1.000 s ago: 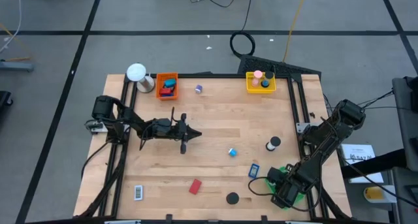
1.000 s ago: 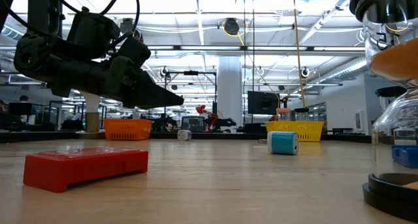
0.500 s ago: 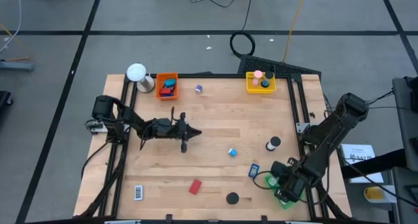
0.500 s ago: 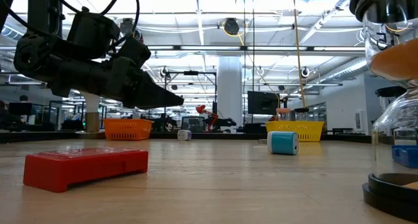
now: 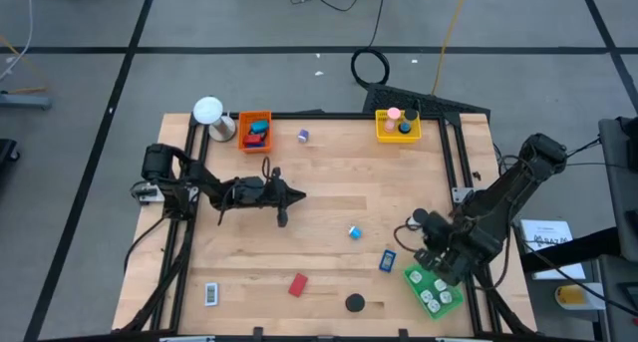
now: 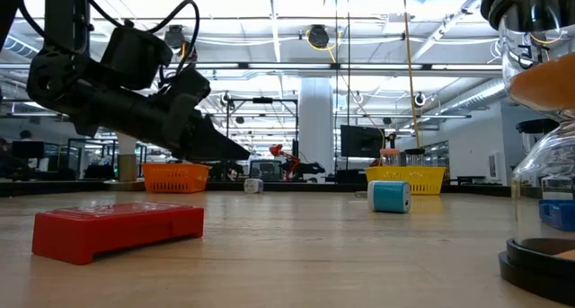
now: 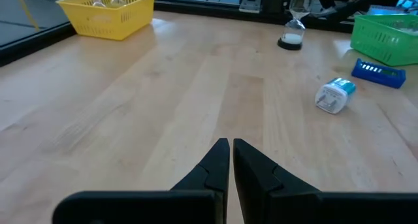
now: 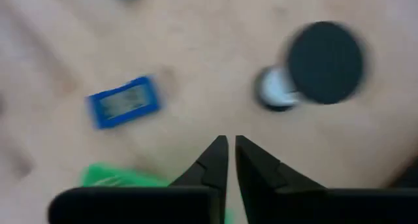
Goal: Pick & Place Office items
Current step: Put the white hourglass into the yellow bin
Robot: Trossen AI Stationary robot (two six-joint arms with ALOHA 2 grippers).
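Note:
Office items lie scattered on the wooden table: a light-blue roll (image 5: 354,232), a blue rectangle (image 5: 387,261), a red rectangle (image 5: 297,284), a black disc (image 5: 355,303), a black-and-white rectangle (image 5: 210,294) and a purple roll (image 5: 303,136). My left gripper (image 5: 299,194) hovers shut, left of the middle, just above the wood. My right gripper (image 5: 424,244) is shut with nothing in it. It points steeply down above the table, between the blue rectangle (image 8: 124,102) and a small hourglass (image 8: 325,62), beside the green tray (image 5: 434,289).
The green tray at the near right corner holds several white pieces. An orange tray (image 5: 255,130) and a yellow tray (image 5: 398,125) with items stand along the far edge. A white ball-topped object (image 5: 208,113) stands at the far left. Bare wood spans the middle.
My right gripper has risen from over the green tray and moved toward the far edge and the hourglass, tipping steeper downward; the tray with its white pieces now shows uncovered. My left gripper has tipped slightly downward.

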